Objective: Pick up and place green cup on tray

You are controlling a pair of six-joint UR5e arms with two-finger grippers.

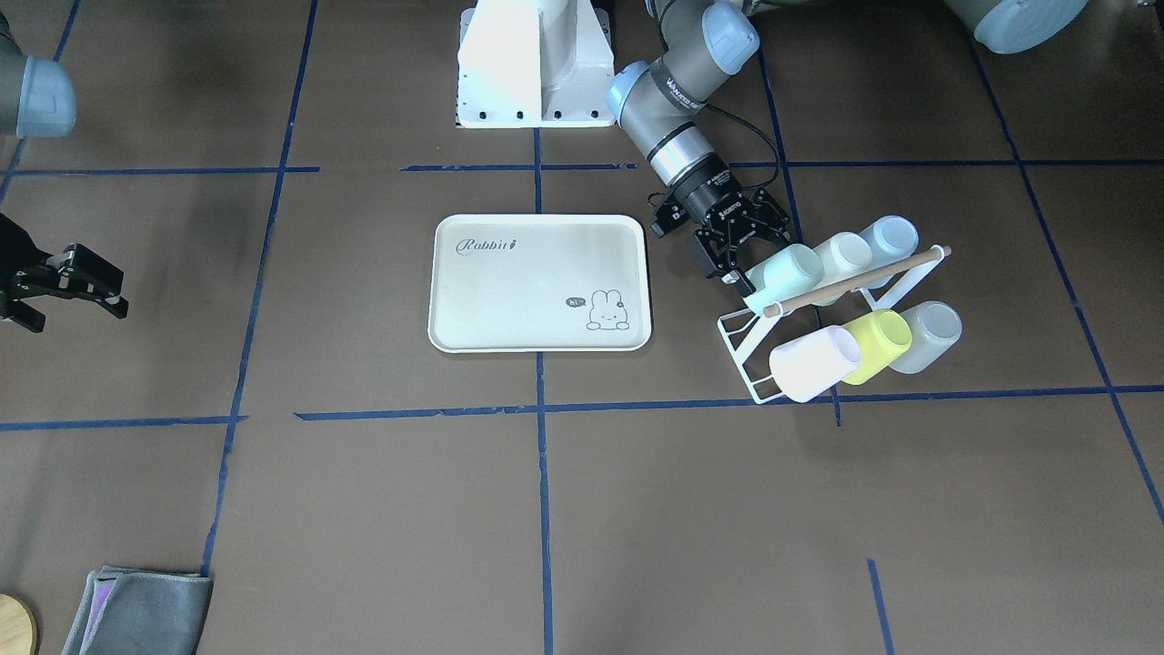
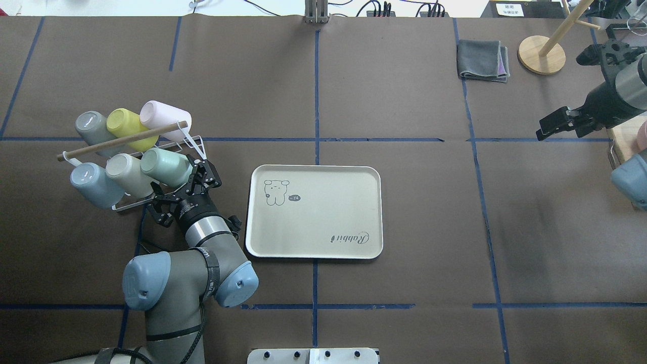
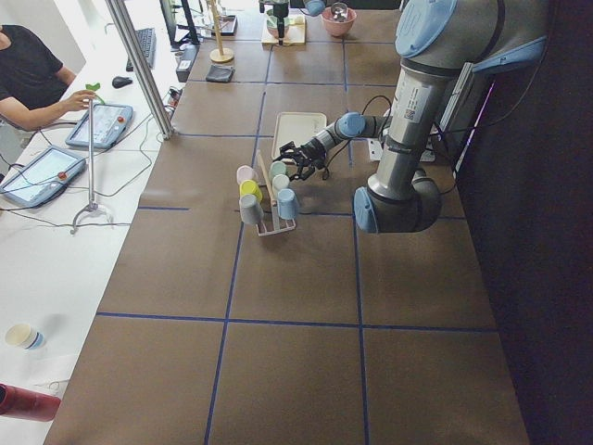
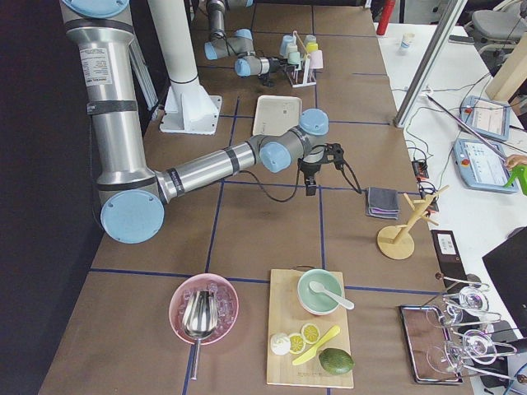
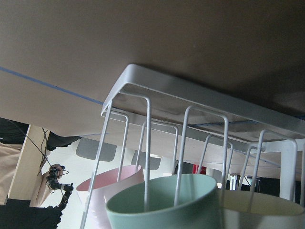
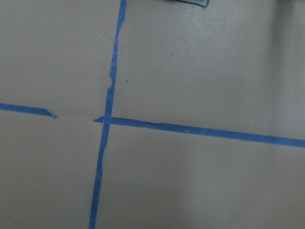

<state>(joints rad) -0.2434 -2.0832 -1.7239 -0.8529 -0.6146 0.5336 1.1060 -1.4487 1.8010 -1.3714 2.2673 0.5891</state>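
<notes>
Jaws of the left gripper (image 2: 180,180) stand wide at the mouth of the green cup (image 2: 166,166) on the rack (image 2: 195,145), nine o'clock from the tray (image 2: 323,222) overhead; right gripper (image 2: 551,125) jaws spread.

One tray (image 2: 313,237) lies on the table. Just off its bunny end stands one white wire rack (image 5: 190,98), topped by one wooden rod (image 2: 121,141). The rack holds six cups, one of each colour: one green cup (image 2: 164,166), one cream cup (image 2: 126,174), one pale blue cup (image 2: 93,184), one grey cup (image 2: 91,126), one yellow-green cup (image 2: 124,124) and one pale pink cup (image 2: 159,116). Well beyond the tray's script end are one folded grey cloth (image 2: 482,60) and one wooden stand (image 2: 542,54). There are two grippers: the left gripper (image 2: 181,183) between tray and rack, and the right gripper (image 1: 77,309) well off the script end.
</notes>
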